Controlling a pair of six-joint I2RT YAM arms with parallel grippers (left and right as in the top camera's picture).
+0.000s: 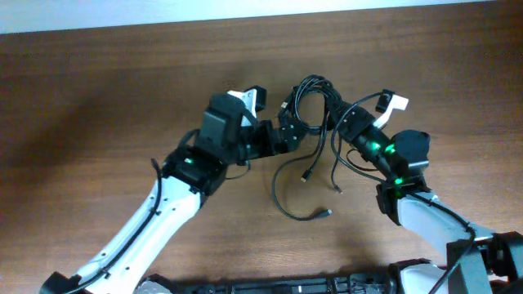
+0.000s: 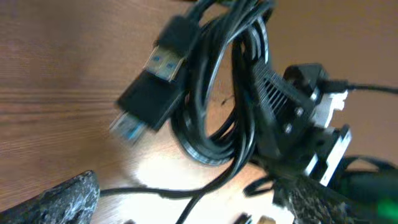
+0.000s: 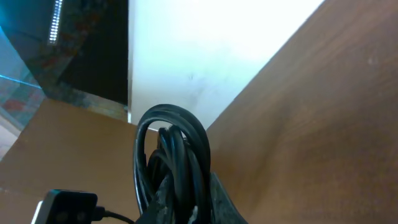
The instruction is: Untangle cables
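The cables (image 1: 310,96) form a black coil at the middle back of the table, with loose plug ends trailing toward the front (image 1: 304,175). My right gripper (image 1: 343,122) is shut on the right side of the coil; in the right wrist view the bundle (image 3: 177,149) rises from between its fingers (image 3: 193,202). My left gripper (image 1: 288,135) sits at the coil's left side and is open. In the left wrist view the coil (image 2: 217,93) and a blue-tipped USB plug (image 2: 149,81) lie ahead, and one thin strand crosses between the fingers (image 2: 193,202).
The brown wooden table (image 1: 98,98) stretches to the left and far side. Three loose cable ends lie in front of the coil, the lowest one (image 1: 324,214) near the front middle. The right gripper's body (image 2: 292,124) is close by, to the right of the left gripper.
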